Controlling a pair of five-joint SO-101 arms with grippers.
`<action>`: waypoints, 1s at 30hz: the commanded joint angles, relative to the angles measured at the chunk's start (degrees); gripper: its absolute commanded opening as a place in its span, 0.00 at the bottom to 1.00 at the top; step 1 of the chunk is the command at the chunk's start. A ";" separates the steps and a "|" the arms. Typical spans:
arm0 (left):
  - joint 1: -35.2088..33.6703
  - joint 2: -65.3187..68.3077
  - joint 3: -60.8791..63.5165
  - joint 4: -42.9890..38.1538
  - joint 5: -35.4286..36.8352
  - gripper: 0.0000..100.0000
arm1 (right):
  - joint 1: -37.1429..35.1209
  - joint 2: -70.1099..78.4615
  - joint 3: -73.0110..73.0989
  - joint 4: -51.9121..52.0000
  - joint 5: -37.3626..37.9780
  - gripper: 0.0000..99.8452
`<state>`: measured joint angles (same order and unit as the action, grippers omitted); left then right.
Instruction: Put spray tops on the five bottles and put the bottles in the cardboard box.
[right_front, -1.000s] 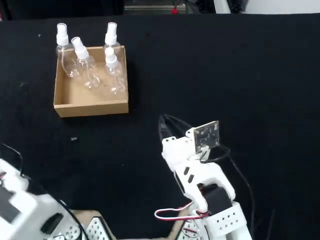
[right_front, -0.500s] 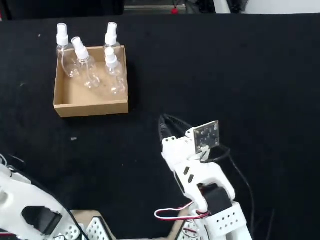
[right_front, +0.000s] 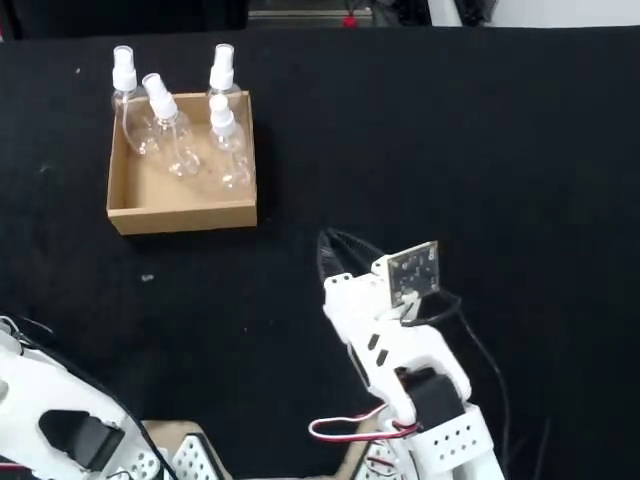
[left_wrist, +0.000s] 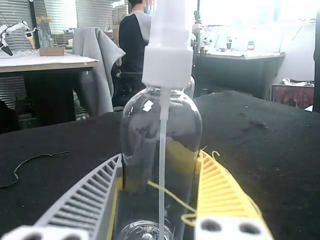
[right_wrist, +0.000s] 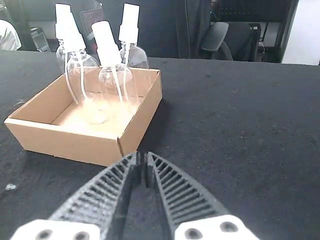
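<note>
So the left hand (left_wrist: 159, 162) grips the fifth bottle (left_wrist: 160, 125) upright, spray top (left_wrist: 167, 55) already on, ready for the carry, while four capped bottles (right_front: 175, 140) sit in the cardboard box (right_front: 180, 216) at far left and the right hand (right_wrist: 140, 162), closed and empty, rests clear of the route.

The cardboard box (right_front: 182, 216) is sitting on the far left of the table (right_front: 470, 150). Four spray bottles (right_front: 176, 140) are standing inside it, along its far wall. The right gripper (right_wrist: 141, 157), fingers together, is sitting nearer than the box and to its right. The left gripper (left_wrist: 160, 162) is clasping a fifth bottle (left_wrist: 161, 125) upright.
</note>
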<state>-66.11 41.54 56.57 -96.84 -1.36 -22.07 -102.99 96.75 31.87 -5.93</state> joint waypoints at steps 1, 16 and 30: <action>-0.66 0.70 0.13 -0.70 0.18 0.13 | -0.26 -4.88 -0.22 0.35 0.53 0.01; -1.45 0.88 0.13 -0.70 0.09 0.38 | -0.26 -4.88 -0.22 0.35 0.53 0.01; -2.15 0.35 0.13 -2.90 -0.26 0.38 | -0.26 -4.88 -0.22 0.35 0.53 0.01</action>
<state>-67.78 43.38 57.80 -97.71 -1.45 -22.07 -102.99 96.75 31.87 -5.93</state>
